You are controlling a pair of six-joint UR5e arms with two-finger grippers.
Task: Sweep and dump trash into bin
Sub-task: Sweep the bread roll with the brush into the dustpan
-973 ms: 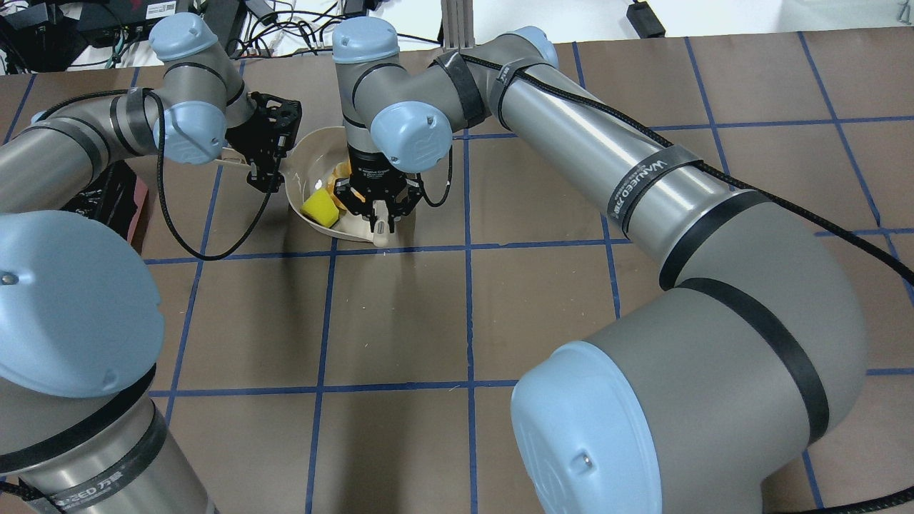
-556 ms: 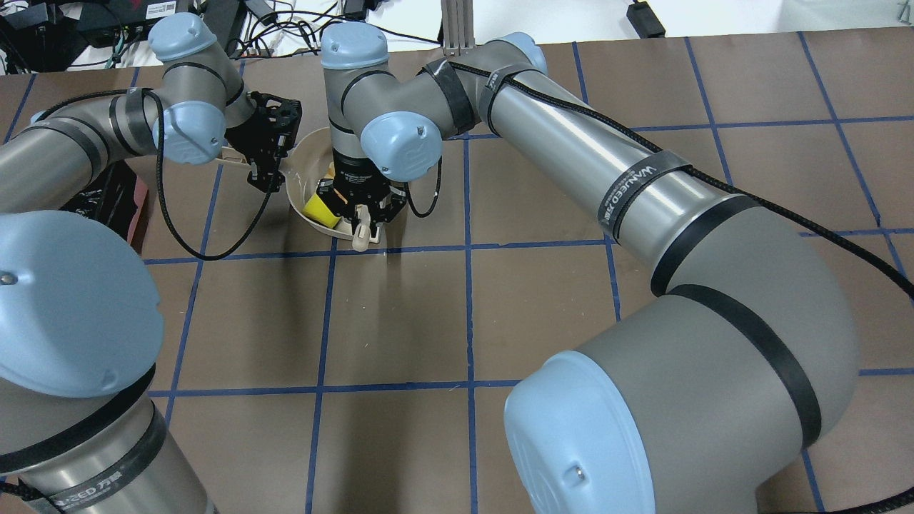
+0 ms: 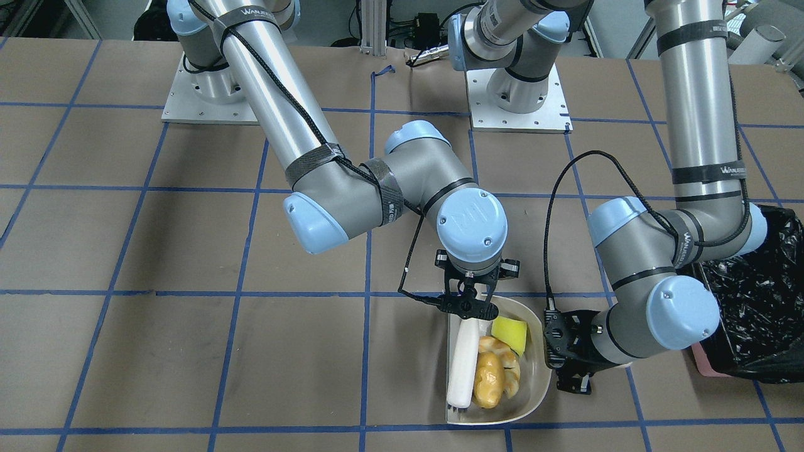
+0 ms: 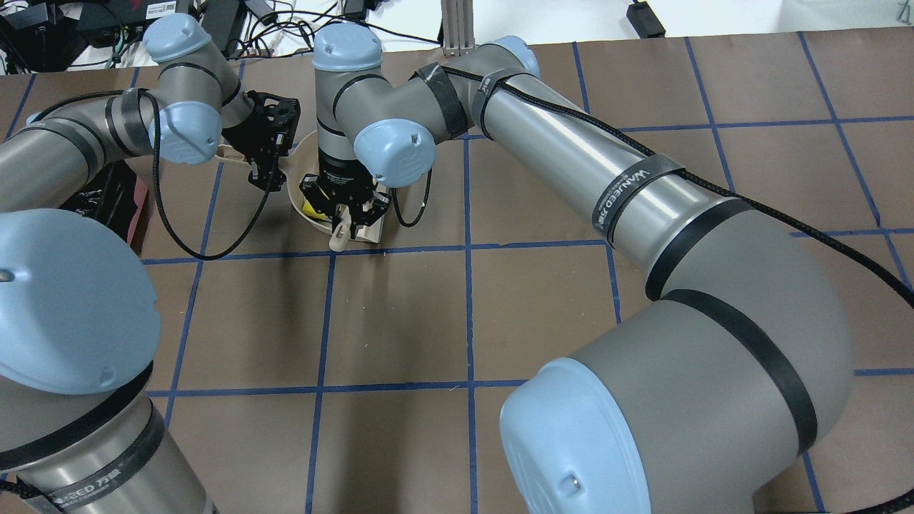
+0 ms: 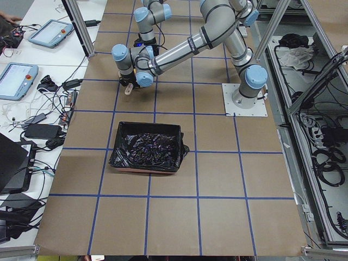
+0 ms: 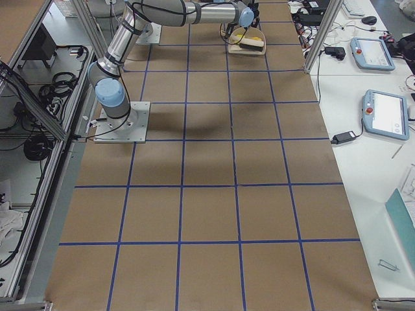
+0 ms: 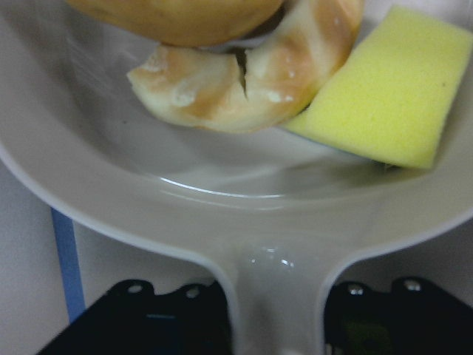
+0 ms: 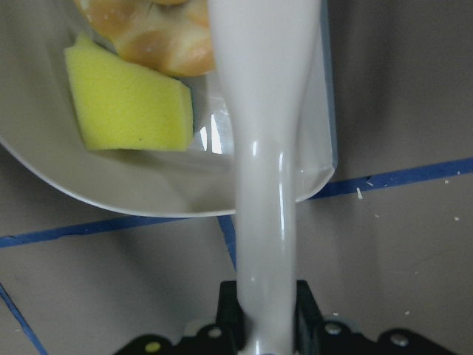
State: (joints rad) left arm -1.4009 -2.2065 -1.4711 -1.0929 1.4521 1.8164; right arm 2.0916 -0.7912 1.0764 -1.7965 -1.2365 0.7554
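The right claw [image 3: 468,302] is shut tight on the thin end of a white brush [image 3: 463,361]. Its two black fingers [image 8: 307,314] press on both sides of the brush, and there is no gap left. The brush sticks out from this claw into the dustpan [image 3: 535,380]. It lies along the pan's straight edge, the one farthest from the left claw [image 3: 567,351].

The left claw is shut on the dustpan's short handle [image 7: 277,310]. One black finger sits on each side of the handle, close against it. The pan spreads out right in front of this claw. The pan is creamy white and smooth, and it is round at the claw's end.

All three bits of trash lie in the pan, between the brush and the left claw. The yellow sponge [image 3: 510,334] is the bit nearest the right claw, just beside its fingers. It is a flat block with square corners. The bread piece [image 3: 498,345] is tan with pale stripes and bent like a horn. It touches the sponge. The potato lump [image 3: 488,380] is golden brown and a bit shiny. It sits just beside the brush, and the bread curls around it.

The bin [image 3: 706,361] is a pink box with a shiny, crinkly black bag inside. It stands on the other side of the left claw from the pan, apart from the claw. Everything sits on a brown table [image 3: 188,251] with blue lines.
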